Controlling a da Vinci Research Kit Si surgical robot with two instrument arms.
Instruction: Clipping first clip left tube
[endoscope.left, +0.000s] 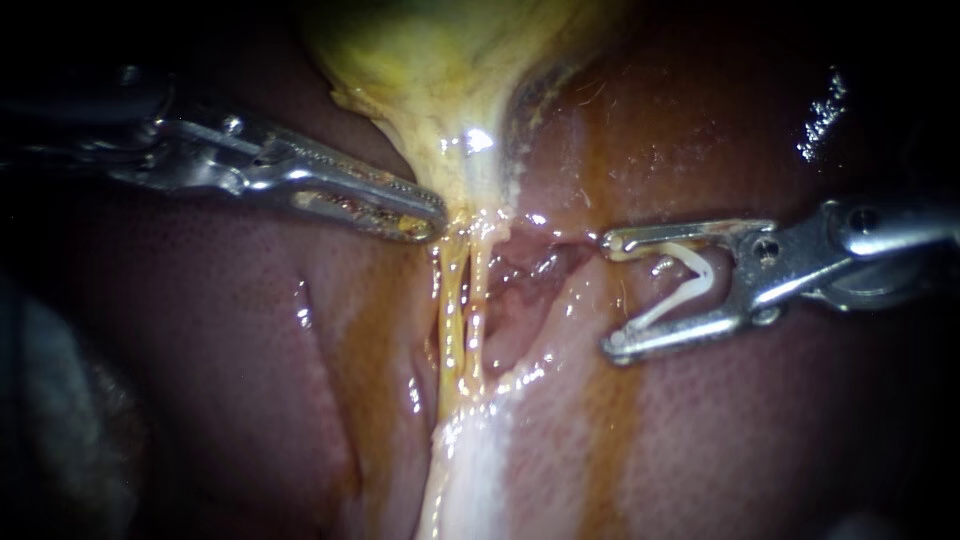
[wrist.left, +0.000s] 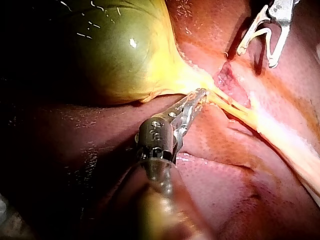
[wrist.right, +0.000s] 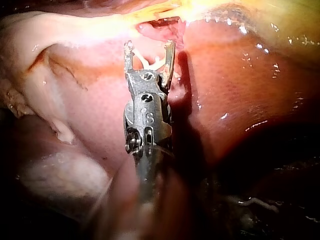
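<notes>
My left instrument (endoscope.left: 428, 222), coming in from the upper left of the frame, is clenched on the yellow neck of the gallbladder (endoscope.left: 440, 80). The left tube (endoscope.left: 450, 310) runs down the centre. At right, my right instrument (endoscope.left: 612, 295) holds an open white clip (endoscope.left: 706, 278) between wide-spread jaws, apart from the tube, over the liver (endoscope.left: 760, 420).

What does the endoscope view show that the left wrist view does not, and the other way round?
Only the endoscope view: the tubes as two separate yellow strands below the neck of the gallbladder. Only the left wrist view: the gallbladder's round green body. Both: the left instrument, jaws shut on the gallbladder's neck; the right instrument holding a white clip in wide-set jaws, clear of the tubes; the liver.
</notes>
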